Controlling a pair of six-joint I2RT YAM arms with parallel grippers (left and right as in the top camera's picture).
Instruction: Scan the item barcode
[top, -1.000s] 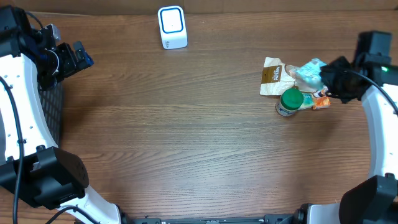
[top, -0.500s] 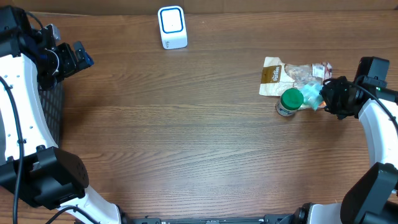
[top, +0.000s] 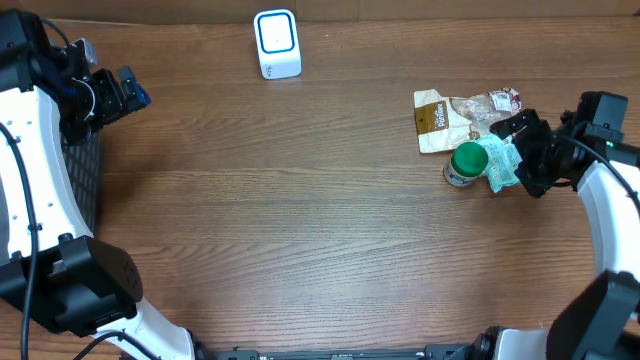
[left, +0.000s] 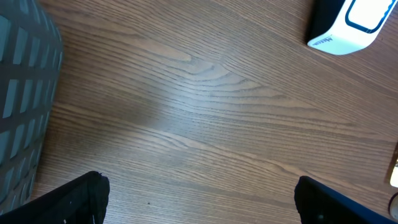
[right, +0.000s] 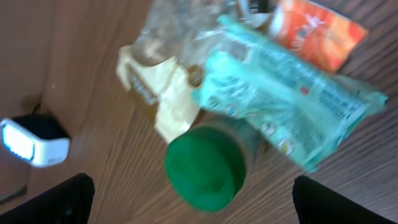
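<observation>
Overhead view. A wooden table (top: 300, 230) carries all items. At the far edge, left of centre, stands a white box-shaped barcode scanner with a blue-outlined face (top: 277, 44). The goods lie in one cluster on the right side, well apart from the scanner. The item to be scanned, a teal plastic packet (top: 501, 163), lies at the right of that cluster, touching a small jar with a round green lid (top: 467, 162). Just beyond the jar lies a flat tan paper pouch with a brown label (top: 437, 120) and a crumpled clear plastic window. The right gripper (top: 520, 155) sits at the teal packet with its jaws spread wide, one finger on the far side and one on the near side; whether they touch it cannot be told here. The left gripper (top: 128, 90) hangs at the far left, over the table edge beside a dark mesh basket (top: 88, 180).

Left wrist view. Both fingertips show at the bottom corners, set wide, with bare wood between them. The scanner is at upper right, the basket at left.

Right wrist view. The fingertips again stand at the bottom corners, wide apart and closed on nothing. The teal packet lies ahead of them, tilted across the jar's shoulder. An orange printed packet (right: 318, 34) lies beyond it, partly under it. The scanner shows small at far left.
</observation>
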